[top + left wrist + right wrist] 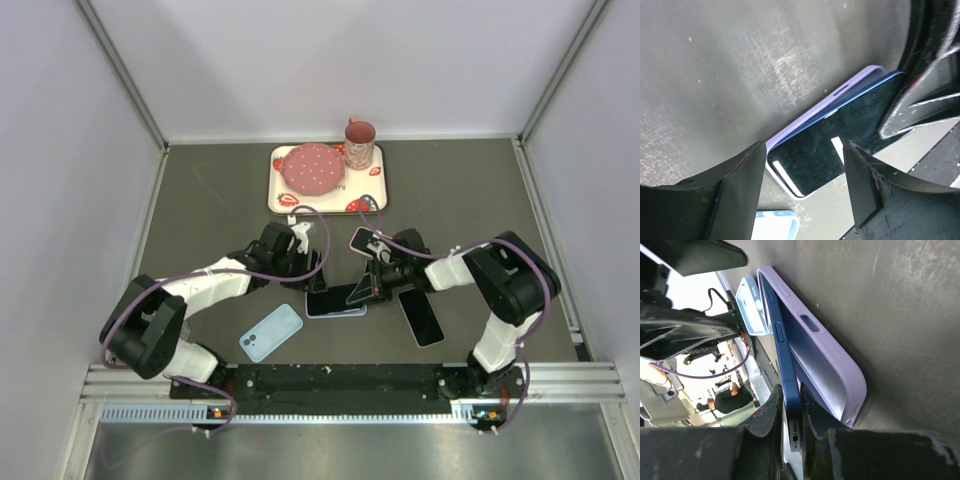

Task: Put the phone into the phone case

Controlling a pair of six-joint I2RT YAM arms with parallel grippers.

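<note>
Our right gripper [791, 410] pinches the phone [781, 347] by its edge, tilted into the purple case [827, 357] mid-table [200, 200], while our left gripper [805, 160] hovers wide open, empty, just left of them.

Lilac phone case [832, 357], navy phone [786, 367], pale-blue second case [271, 332], strawberry-print tray [276, 182]

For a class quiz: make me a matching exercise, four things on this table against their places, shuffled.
1. blue phone
2. lavender case
3. light blue case
4. black phone

a. flat, near the left arm's base
b. pinched, tilted, in the right gripper
c. flat, beside the right arm
d. lying under the tilted phone

Pairs: 1-b, 2-d, 3-a, 4-c
</note>
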